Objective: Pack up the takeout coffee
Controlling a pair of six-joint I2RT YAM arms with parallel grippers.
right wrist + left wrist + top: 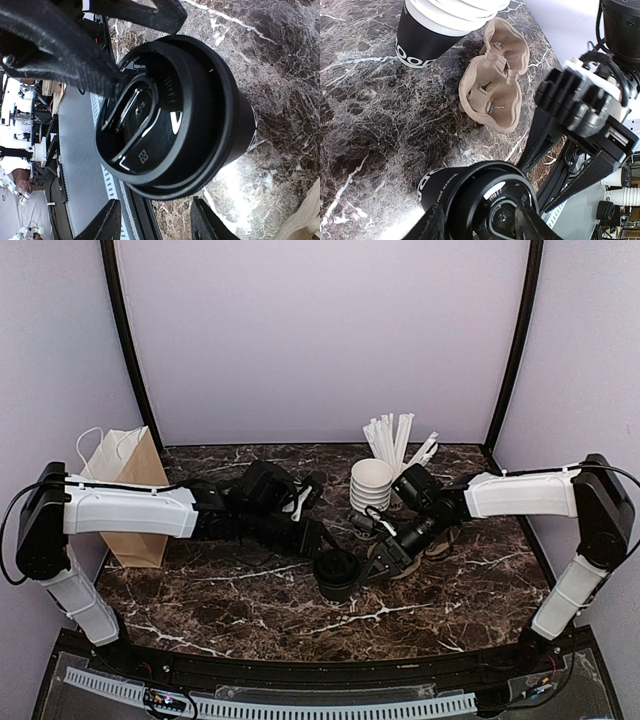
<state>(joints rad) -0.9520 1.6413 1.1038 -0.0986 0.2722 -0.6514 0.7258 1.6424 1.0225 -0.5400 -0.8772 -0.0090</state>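
Top view: the takeout coffee [337,573] stands upright on the marble table [220,590], near the middle and towards the front edge. The left gripper [322,550] is right at it from the back-left, and the right gripper [378,562] sits just beside it on the right. A brown paper bag [132,490] stands at the far left, well apart from the cup. Behind the right gripper there is a stack of lidless cups [371,485], with a bunch of white straws [393,440] sticking up behind it

Left wrist view: the coffee's black lid [495,210] is at the bottom of the frame, with the left gripper's fingers [436,225] on either side of it. I cannot tell whether they press on the cup or only stand around it. A cardboard cup carrier [492,85] lies flat on the marble beyond the coffee, near the foot of the cup stack. The right gripper shows on the right, jaws spread wide, tips close to the cup

Right wrist view: the lidded cup fills the middle. The right gripper's fingers [105,222] are apart at the bottom edge, grasping nothing, with the cup ahead of them. One left finger lies across the lid's rim and the other is at the cup's far side
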